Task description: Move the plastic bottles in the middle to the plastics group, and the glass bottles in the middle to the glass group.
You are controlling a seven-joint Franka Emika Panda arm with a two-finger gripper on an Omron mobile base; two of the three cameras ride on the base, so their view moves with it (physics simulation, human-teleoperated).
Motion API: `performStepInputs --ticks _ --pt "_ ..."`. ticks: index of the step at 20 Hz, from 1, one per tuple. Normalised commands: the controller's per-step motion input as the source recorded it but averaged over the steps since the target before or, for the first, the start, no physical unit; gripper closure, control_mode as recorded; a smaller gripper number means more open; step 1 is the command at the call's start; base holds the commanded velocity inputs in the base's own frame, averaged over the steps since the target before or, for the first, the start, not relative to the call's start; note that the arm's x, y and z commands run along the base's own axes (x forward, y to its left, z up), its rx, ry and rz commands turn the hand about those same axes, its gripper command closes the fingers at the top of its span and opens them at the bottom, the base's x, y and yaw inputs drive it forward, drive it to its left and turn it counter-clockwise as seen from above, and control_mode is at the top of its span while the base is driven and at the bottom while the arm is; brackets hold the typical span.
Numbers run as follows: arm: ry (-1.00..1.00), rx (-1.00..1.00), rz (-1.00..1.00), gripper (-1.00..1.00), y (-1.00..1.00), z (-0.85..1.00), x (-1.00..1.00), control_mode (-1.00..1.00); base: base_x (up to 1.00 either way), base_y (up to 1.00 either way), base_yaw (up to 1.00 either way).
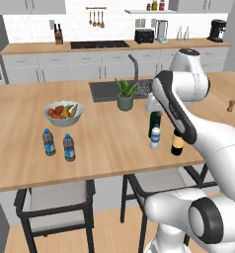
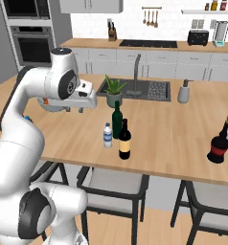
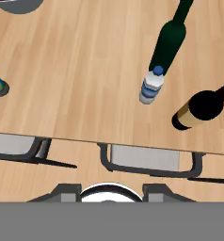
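Left base view: the claw point(image 1: 150, 105) hangs above the bench point(image 1: 104, 143), largely hidden behind the forearm; its fingers are wide apart and hold nothing. The blue-capped water bottle point(image 1: 155, 137) stands at the middle, the green wine bottle point(image 1: 153, 122) just behind it at 12 o'clock, its top covered by the arm. The brown bottle point(image 1: 177, 143) stands at its 3 o'clock. The two dark-capped water bottles point(image 1: 58, 144) stand close together at 9 o'clock, below a fruit bowl point(image 1: 63, 113).

Right base view: the reddish-brown glass bottle point(image 2: 219, 142) stands far off at 3 o'clock.

Hand view: the blue-capped bottle touches nothing; one dark-capped bottle is cut off at the 9 o'clock edge.
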Motion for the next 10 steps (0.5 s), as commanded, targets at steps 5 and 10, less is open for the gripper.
performStepInputs --ticks 5,10 --pt "0.04 -0.05 0.00 -1.00 0.01 -0.32 -0.02 -1.00 0.00 0.00 0.00" --pt "0.00 -0.05 0.00 -1.00 0.17 -0.50 0.16 -1.00 0.00 0.00 0.00"
